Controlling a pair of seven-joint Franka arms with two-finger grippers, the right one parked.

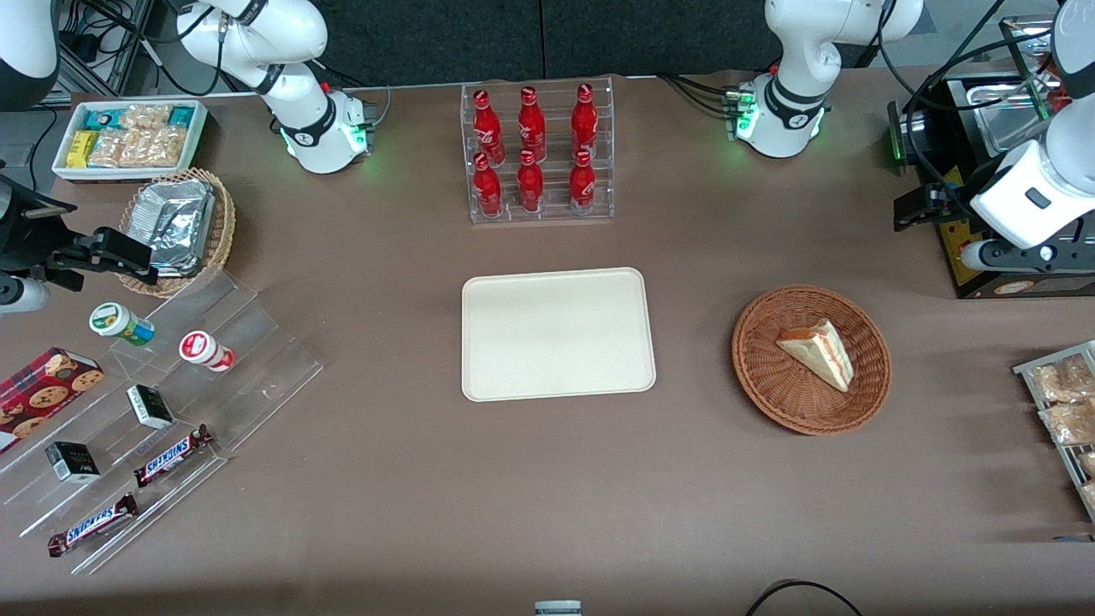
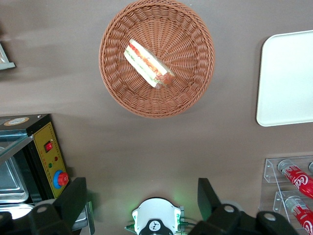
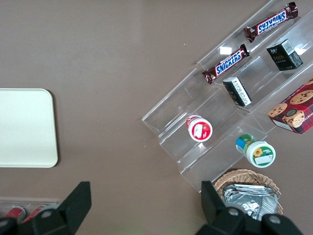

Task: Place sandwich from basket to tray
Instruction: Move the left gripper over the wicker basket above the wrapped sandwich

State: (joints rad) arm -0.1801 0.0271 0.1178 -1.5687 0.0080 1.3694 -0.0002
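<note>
The tray (image 1: 558,334) lies bare in the middle of the table, nearer the front camera than the rack of red bottles (image 1: 535,154), and nothing has been set on it. Just beside it, toward the working arm's end of the table, sits the basket (image 1: 761,376), and the sandwich (image 1: 819,352) rests inside it on its side, its pale and red-orange filling edge showing in the wrist view (image 2: 149,64). So the job looks to be at its very start: the reach toward the basket is the step in hand, and no grasp has been made. The gripper (image 1: 920,210) hangs high near the black box (image 1: 984,274) at that end of the table, well apart from the basket and farther from the front camera than it. In the wrist view its two dark fingers (image 2: 73,198) stand spread wide, with only bare table and the arm's own base between them; they hold nothing and touch nothing. The next move, as I judge it, calls for bringing the gripper over the basket, lowering it and turning it so the fingers straddle the wedge across its flat bread faces rather than its long slanted edge, then closing gently, since soft wrapped bread would likely squash or slip.
</note>
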